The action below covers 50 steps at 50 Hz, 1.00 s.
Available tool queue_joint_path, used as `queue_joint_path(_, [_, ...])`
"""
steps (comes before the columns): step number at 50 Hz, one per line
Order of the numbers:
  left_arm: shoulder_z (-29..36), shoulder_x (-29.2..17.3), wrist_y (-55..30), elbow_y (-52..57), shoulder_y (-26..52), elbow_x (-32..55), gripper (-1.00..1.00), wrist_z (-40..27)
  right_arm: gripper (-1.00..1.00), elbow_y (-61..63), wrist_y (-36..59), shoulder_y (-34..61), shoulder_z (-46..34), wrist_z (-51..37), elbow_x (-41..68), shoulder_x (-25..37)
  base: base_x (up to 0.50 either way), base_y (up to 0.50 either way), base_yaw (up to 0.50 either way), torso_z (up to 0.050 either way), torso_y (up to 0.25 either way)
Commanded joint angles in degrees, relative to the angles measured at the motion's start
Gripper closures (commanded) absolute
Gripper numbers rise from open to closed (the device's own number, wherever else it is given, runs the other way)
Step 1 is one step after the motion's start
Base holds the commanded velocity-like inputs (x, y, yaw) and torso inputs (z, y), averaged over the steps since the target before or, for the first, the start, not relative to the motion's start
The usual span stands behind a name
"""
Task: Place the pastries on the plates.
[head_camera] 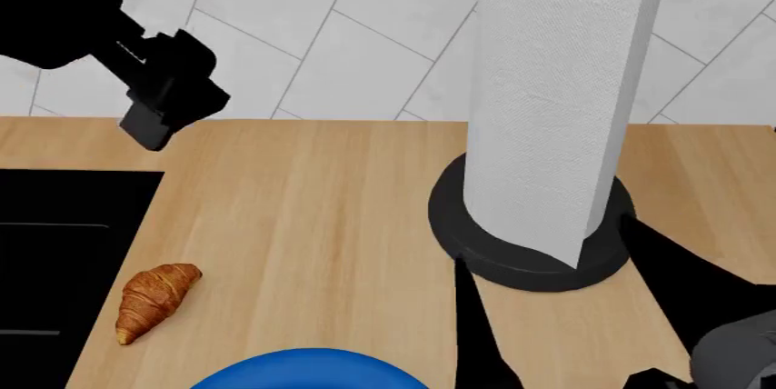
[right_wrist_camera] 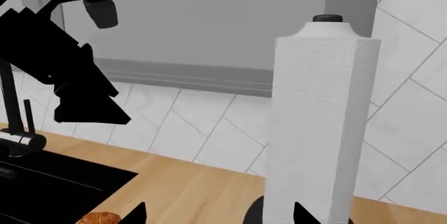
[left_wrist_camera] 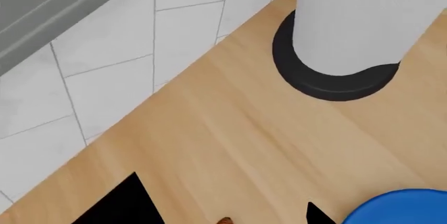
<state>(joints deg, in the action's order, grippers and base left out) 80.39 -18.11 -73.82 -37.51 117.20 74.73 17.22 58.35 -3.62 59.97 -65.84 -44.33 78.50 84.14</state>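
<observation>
One golden-brown croissant lies on the wooden counter beside the black sink, just left of the bright blue plate. My left gripper hangs open well above the counter and holds nothing; only the croissant's tip shows between its fingers, and the blue plate is off to one side. In the head view the left gripper is at the upper left. My right gripper is open and empty, low near the paper towel holder, with the croissant beyond one finger.
A tall white paper towel roll stands on a black round base mid-counter. A black sink lies at the left, with its faucet behind. A tiled wall backs the counter. The right arm reaches in at the lower right.
</observation>
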Motion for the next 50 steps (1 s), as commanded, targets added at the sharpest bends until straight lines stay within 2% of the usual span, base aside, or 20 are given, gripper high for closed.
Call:
queue_joint_path(1, [7.88, 6.16, -0.26, -10.79, 0.3, -6.35, -1.0, 14.09, -1.0, -0.12, 0.7, -0.87, -0.74, -0.08, -1.34, -1.82, 0.0, 0.0, 0.0, 0.0, 0.0])
queue_joint_path(6, [9.74, 8.08, 1.34, -14.82, -2.83, -8.07, -1.0, 16.13, -1.0, -1.06, -1.35, -2.49, -1.59, 0.48, -2.87, -0.58, 0.0, 0.0, 0.0, 0.0, 0.0])
queue_joint_path(15, [11.19, 7.94, 1.89, -13.54, -5.85, -9.13, -1.0, 14.82, -1.0, -2.25, -3.2, -3.81, -2.29, 1.75, -3.68, 0.95, 0.0, 0.0, 0.0, 0.0, 0.0])
queue_joint_path(29, [10.54, 4.38, 1.85, -6.58, -12.28, -7.74, -1.0, 7.9, -1.0, -2.58, -7.73, -7.87, -5.4, 1.23, -8.53, 3.8, 0.0, 0.0, 0.0, 0.0, 0.0])
queue_joint_path(50, [9.85, 2.35, 0.12, -3.65, -16.43, -5.81, -1.0, 3.03, -1.0, -1.03, -8.24, -7.95, -5.1, -0.25, -8.41, 4.51, 0.0, 0.0, 0.0, 0.0, 0.0])
